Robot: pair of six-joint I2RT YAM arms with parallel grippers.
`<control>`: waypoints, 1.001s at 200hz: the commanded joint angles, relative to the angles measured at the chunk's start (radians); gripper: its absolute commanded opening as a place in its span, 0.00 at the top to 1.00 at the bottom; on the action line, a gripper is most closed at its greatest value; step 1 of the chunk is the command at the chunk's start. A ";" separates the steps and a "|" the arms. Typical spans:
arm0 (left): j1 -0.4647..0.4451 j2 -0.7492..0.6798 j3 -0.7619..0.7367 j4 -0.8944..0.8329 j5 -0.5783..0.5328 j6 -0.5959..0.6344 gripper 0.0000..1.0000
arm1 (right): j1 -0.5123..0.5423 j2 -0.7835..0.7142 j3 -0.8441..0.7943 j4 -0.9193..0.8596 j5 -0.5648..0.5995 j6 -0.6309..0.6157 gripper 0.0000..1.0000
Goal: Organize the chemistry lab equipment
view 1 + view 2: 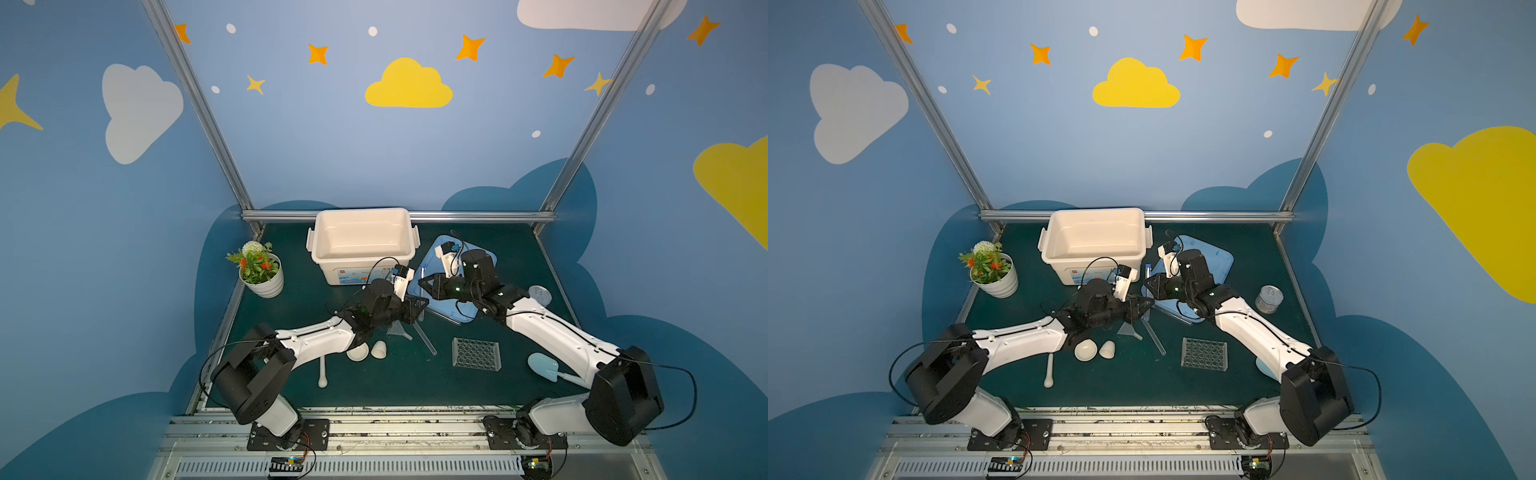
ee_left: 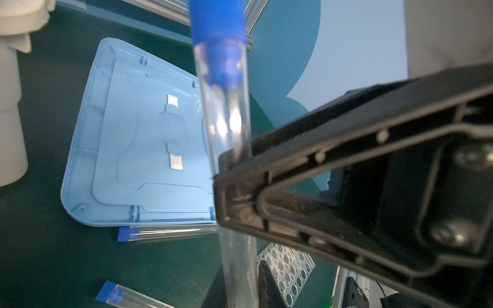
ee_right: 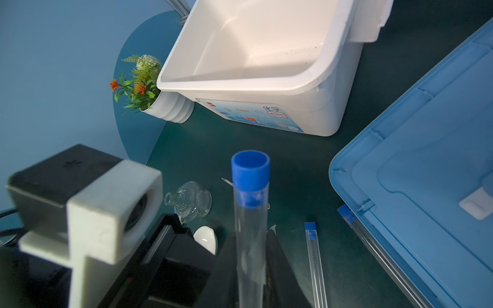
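The step in hand looks like a hand-over. A clear blue-capped test tube (image 3: 250, 218) stands upright, cap up, above the dark green surface (image 1: 395, 386) where the two arms meet, just in front of the white rectangular plastic bin (image 1: 361, 272). The right gripper (image 3: 252, 234) has its jaws pressed against the glass on both sides and appears clamped on it. The left gripper (image 2: 240, 266) flanks the tube lower down, but I cannot tell whether it bears on the glass.

To do this well, the taker should close squarely on bare glass clear of the giver's fingers. The giver should part only once that hold is firm, because smooth thin glass will probably slip or swing if either side moves early. The tube should stay vertical, so that its round end can go straight down into a hole.

As for containers:
- The bin is open and shows nothing inside.
- Its pale blue plastic lid (image 3: 426, 160) lies flat beside it, with a second capped tube (image 2: 170, 231) along one edge.
- The clear holed plastic rack (image 1: 476, 353) stands nearer the robot, and every hole looks empty.
- The small white bowl (image 1: 357, 353) appears empty
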 commanded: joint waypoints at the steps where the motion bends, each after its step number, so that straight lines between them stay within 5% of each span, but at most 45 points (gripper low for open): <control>1: -0.001 0.008 0.031 0.005 0.008 0.008 0.80 | -0.007 -0.003 0.002 -0.003 -0.006 -0.010 0.74; 99: -0.001 0.016 0.028 -0.006 -0.008 0.018 0.83 | -0.081 -0.031 0.007 -0.043 -0.025 0.013 0.47; 200: -0.021 0.034 0.068 -0.086 -0.009 0.099 0.84 | -0.134 -0.015 0.038 0.006 -0.152 0.030 0.48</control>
